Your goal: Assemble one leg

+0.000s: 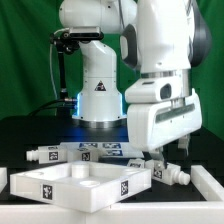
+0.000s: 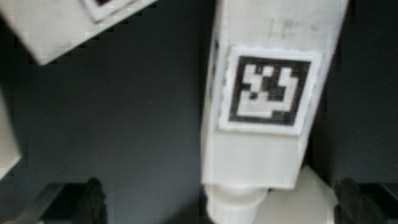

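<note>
The two-finger gripper (image 2: 224, 200) is seen spread wide, with its dark fingers (image 2: 79, 200) held apart and nothing pinched. A short chunky white plastic leg (image 2: 267, 120), marked by a black-and-white square tag, is found lying on the dark table (image 2: 107, 130) beneath the gripper. Its narrower round tip is placed between the fingers. A large flat white square panel (image 1: 75, 182) is seen near the tool.

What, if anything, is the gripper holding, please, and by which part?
Nothing is held: the gripper is open, its fingers standing apart on either side of the leg near its narrow tip.
</note>
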`<move>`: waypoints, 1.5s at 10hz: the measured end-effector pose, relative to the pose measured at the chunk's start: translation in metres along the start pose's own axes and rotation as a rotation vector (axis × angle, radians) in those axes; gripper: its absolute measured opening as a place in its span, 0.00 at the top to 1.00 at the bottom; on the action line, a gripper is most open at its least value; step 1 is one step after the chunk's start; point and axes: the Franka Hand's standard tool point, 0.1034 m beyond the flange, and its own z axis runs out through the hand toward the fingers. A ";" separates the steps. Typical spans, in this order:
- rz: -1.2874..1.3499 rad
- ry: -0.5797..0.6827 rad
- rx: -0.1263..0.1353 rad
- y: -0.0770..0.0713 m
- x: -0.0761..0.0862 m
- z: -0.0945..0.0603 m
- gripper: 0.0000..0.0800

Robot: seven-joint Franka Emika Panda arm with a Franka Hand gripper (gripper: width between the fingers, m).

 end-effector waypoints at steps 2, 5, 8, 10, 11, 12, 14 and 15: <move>0.001 -0.005 0.003 -0.002 -0.007 0.004 0.19; 0.006 -0.021 0.016 -0.009 -0.019 0.014 0.19; 0.007 -0.020 0.015 -0.008 -0.019 0.014 0.51; 0.007 -0.020 0.015 -0.008 -0.019 0.014 0.64; 0.007 -0.020 0.015 -0.008 -0.019 0.014 0.64; 0.016 -0.023 0.017 -0.010 -0.019 0.013 0.64; 0.072 -0.041 0.023 -0.024 -0.020 0.000 0.64; 0.087 -0.051 0.023 -0.034 -0.024 -0.015 0.64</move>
